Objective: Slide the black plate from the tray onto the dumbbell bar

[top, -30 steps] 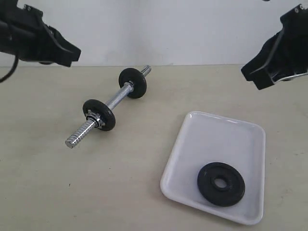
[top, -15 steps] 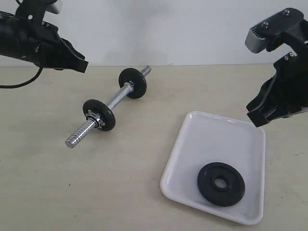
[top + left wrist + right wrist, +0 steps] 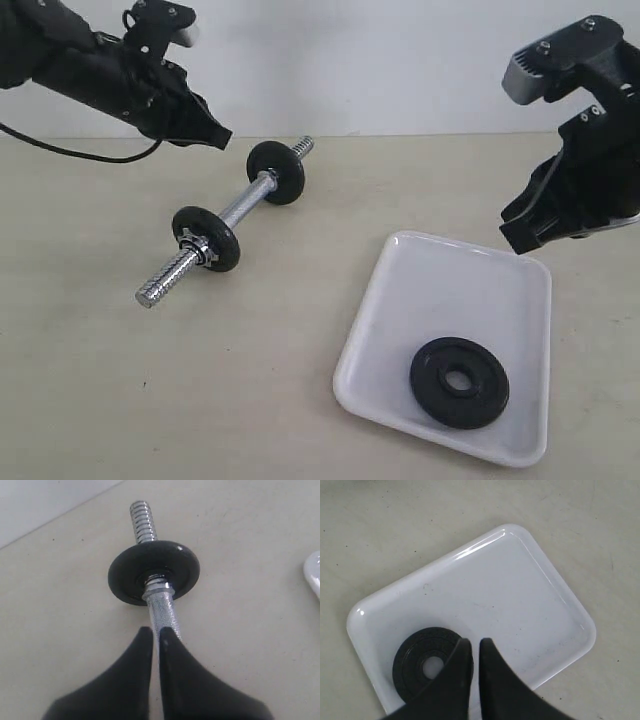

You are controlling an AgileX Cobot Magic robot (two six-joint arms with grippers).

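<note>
Matte black and flat, the black plate (image 3: 459, 383) lies in the near part of the tray (image 3: 450, 280), its central hole facing up. The glossy white tray sits on the right side of the beige surface (image 3: 90, 390), one rounded corner pointing toward the near left.

The dumbbell bar (image 3: 240, 207) lies on the surface at left centre, well apart from the tray, running from near left to far right. Its far disc (image 3: 276, 172) stands just short of the far threaded end. Its near disc (image 3: 207, 238) is backed by a star nut (image 3: 190, 240), and bare thread sticks out beyond it toward the near left.

The left tool (image 3: 215, 138) hangs in the air at the far left, its tip close to the far disc. In the left wrist view its fingers are pressed together with nothing between them, pointing along the knurled middle of the bar toward that disc.

The right tool (image 3: 515, 235) hovers above the tray's far right corner. In the right wrist view its fingers are likewise together and empty, and they point down at the tray, partly covering the black plate.
</note>
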